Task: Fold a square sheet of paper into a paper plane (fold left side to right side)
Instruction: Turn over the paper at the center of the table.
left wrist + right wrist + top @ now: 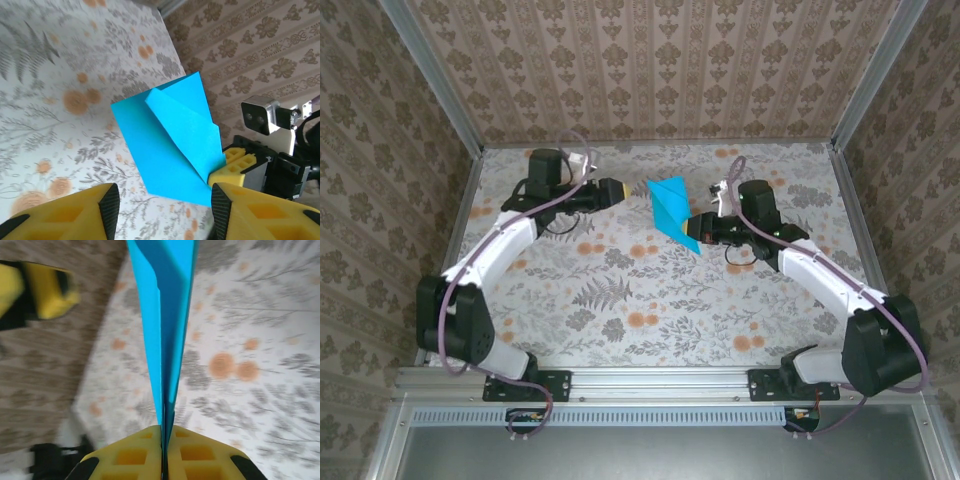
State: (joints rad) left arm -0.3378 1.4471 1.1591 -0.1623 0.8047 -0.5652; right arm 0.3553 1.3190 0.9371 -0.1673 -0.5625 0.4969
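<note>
**Operator:** Where is the blue paper, and what holds it?

**Manual:** You will find the blue paper (672,210) at the far middle of the table (620,300), between the two arms. It stands on edge rather than lying flat. The right gripper (698,228) is clamped on its near right corner. In the right wrist view, the layers run edge-on straight down between the closed yellow fingers (200,455). You cannot tell from these views whether the lowest tip touches the table.

**Operator:** And the other tool?

**Manual:** The left gripper (620,190) has its jaws well apart, with nothing between them. It sits just left of the paper, aimed at it and not touching it.

**Operator:** Why is the paper held this way?

**Manual:** Treat this as a judgement. A pinch at one corner keeps the creased layers pressed together. It also turns the broad face toward the left wrist camera, where you can see a slanted flap lying over the larger panel. The left side stays free, so you can take it there for the left-to-right fold.

**Operator:** What should you watch for?

**Manual:**
- The paper is thin and is held at one point, so expect it to sag or swing when touched.
- Bring the open jaws onto the free edge slowly.
- Close them only when every layer sits between the fingers.
</note>
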